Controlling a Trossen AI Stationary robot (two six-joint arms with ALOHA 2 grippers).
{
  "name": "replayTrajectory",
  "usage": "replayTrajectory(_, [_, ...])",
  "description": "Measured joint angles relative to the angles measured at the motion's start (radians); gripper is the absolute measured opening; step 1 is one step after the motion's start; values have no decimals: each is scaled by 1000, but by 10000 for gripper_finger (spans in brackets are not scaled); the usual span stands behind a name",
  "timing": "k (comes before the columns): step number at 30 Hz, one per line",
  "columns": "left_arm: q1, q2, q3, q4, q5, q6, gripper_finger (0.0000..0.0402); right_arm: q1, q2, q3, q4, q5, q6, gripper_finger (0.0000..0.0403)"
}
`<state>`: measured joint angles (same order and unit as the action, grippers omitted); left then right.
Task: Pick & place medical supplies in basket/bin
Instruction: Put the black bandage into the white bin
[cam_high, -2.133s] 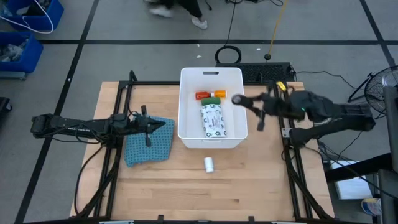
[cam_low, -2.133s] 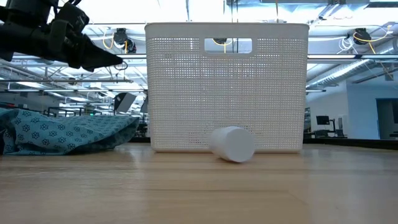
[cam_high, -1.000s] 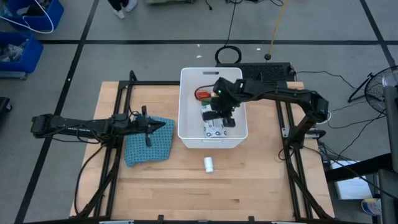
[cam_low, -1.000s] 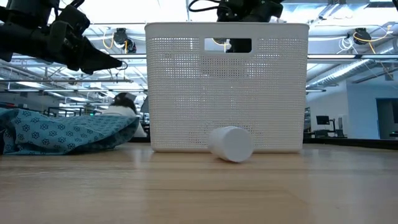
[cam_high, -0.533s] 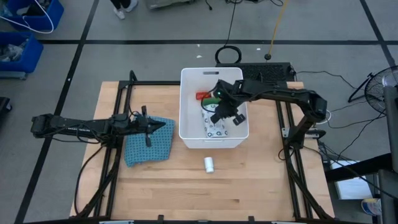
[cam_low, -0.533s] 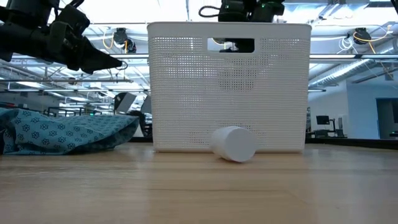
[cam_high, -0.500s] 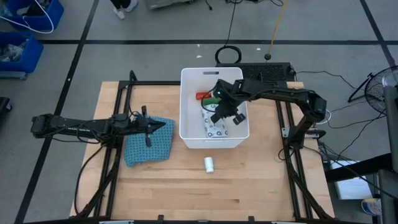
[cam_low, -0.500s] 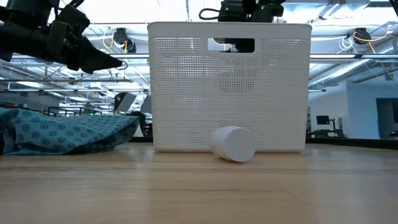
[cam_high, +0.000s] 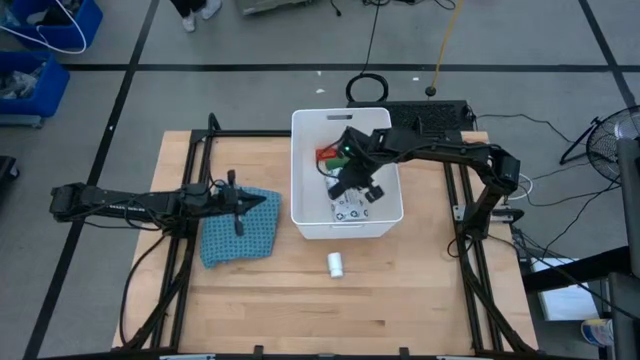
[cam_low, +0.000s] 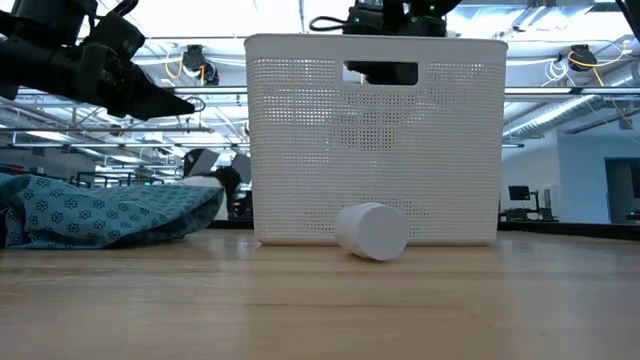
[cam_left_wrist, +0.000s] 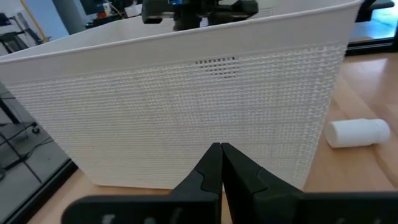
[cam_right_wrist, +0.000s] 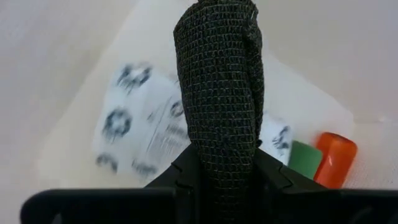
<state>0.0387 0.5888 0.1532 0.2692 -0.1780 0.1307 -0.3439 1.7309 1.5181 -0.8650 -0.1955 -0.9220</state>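
The white bin (cam_high: 310, 222) stands mid-table. Inside it lie a white printed packet (cam_right_wrist: 146, 127), a green block (cam_right_wrist: 306, 158) and a red-orange bottle (cam_right_wrist: 336, 158). My right gripper (cam_high: 345, 185) reaches down into the bin, shut on a black woven item above the packet. A white bottle (cam_high: 336, 264) lies on its side on the table, in front of the bin's near wall. My left gripper (cam_left_wrist: 221, 152) is shut and hovers over the blue-teal cloth (cam_high: 235, 235), pointing at the bin's left wall. My right gripper pinches the black woven item between its two fingers (cam_right_wrist: 186, 171) at one end (cam_right_wrist: 221, 155); the rest juts out past the fingertips. The fingers slant down into the bin from the table's right side. The woven item hangs clear above the white packet.
The cloth lies bunched on the table's left side, left of the bin. Bare wood stretches in front of the white bottle toward the near edge. Blue crates (cam_high: 40, 50) stand on the floor at the far left. Black frame rails (cam_high: 470, 260) run along the table's sides.
My right gripper has rolled its wrist and sunk well down into the bin, the black woven item turning with it. The bin has slid slightly toward the table's right edge. The white bottle and cloth lie as before.
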Motion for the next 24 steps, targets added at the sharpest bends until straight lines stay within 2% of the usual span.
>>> replayTrajectory(10, [0, 0, 0, 0, -16, 1, 10, -67, 16, 0, 237, -25, 261, 65])
replayTrajectory(15, [0, 0, 0, 2, -16, 6, 10, -81, 82, 0, 308, -99, 394, 64])
replayTrajectory(24, [0, 0, 0, -8, -29, 6, 10, -82, 167, -1, 383, -99, 770, 65])
